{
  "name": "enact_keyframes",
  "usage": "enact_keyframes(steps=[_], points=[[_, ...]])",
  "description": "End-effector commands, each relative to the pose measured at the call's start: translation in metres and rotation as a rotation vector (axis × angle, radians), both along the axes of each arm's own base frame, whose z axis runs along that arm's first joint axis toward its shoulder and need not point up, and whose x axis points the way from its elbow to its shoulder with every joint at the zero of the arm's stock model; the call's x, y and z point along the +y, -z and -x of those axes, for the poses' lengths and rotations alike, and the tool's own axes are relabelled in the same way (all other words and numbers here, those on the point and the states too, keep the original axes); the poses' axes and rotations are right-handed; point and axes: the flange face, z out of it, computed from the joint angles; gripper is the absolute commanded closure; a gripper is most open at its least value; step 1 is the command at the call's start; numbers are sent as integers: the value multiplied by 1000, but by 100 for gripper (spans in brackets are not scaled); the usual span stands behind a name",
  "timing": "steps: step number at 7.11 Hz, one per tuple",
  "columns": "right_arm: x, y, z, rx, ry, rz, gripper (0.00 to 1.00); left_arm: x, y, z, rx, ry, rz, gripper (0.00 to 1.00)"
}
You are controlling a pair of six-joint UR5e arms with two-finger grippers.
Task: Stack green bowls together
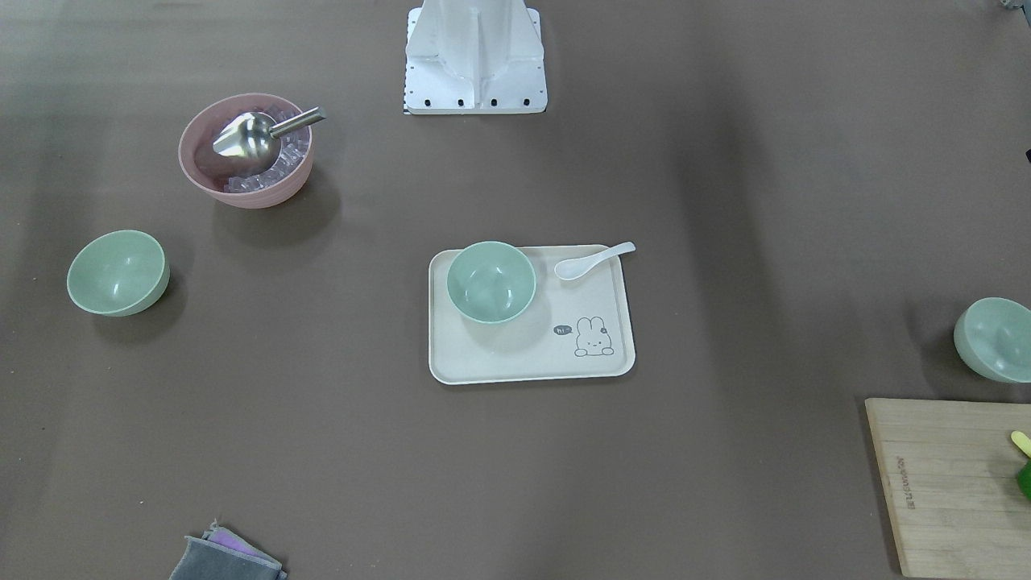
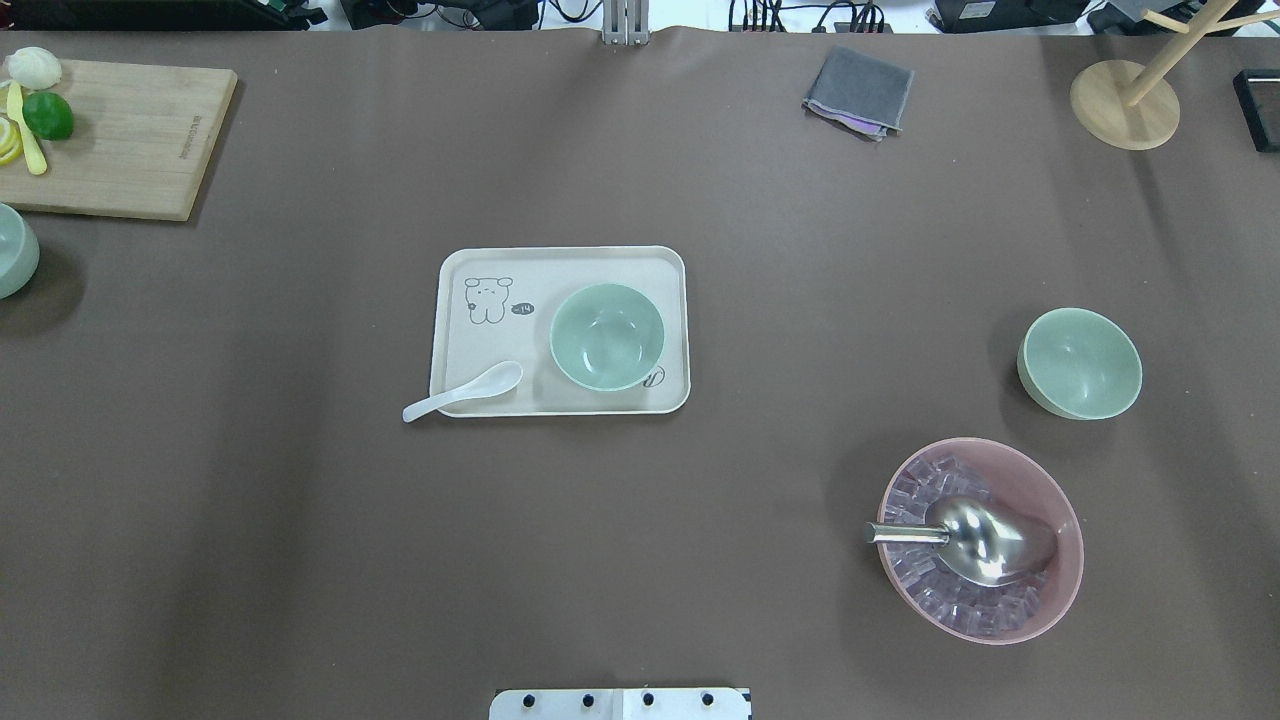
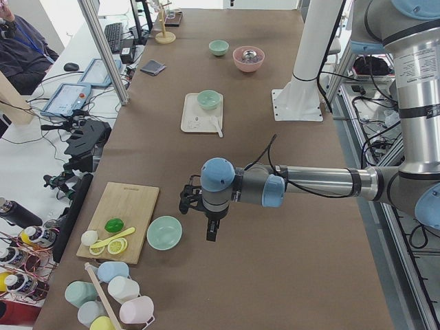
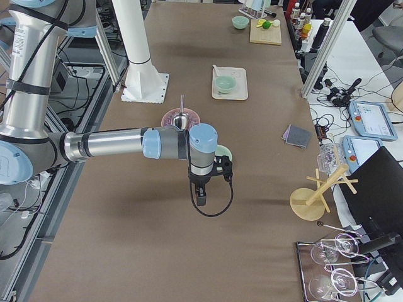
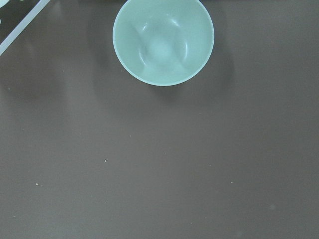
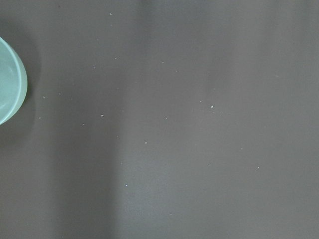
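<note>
Centre bowl [image 2: 606, 336] on tray [image 2: 540, 270]; right bowl [image 2: 1080, 362] at its 3 o'clock, left bowl [image 2: 15, 250] at 9 (o'head view). Left gripper [image 3: 214, 221], right gripper [image 4: 225, 170]: open/closed, can't tell.

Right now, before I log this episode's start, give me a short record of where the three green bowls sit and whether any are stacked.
tray bowl: upright on the cream tray, beside the white spoon
right bowl: on the table, near the pink bowl
left bowl: on the table, beside the cutting board
stacked: none, all three apart
</note>
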Motion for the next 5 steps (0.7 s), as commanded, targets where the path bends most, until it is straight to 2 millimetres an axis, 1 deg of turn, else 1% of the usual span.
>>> enact_keyframes(steps=[1,2,3,4,5], points=[[0,0,0,0,0,1,0,0,0,-1,-6,-2,-2,2],[-1,1,0,-2,0,-2,0,-1,1,-1,-1,-3,-3,2],[-1,14,0,-2,0,-28,0,-2,2,-1,-3,-4,-9,2],[-3,30,0,-2,0,-62,0,-3,9,-1,-3,-7,-29,2],[-12,43,0,4,1,-99,0,-4,13,-1,-7,-7,-40,2]])
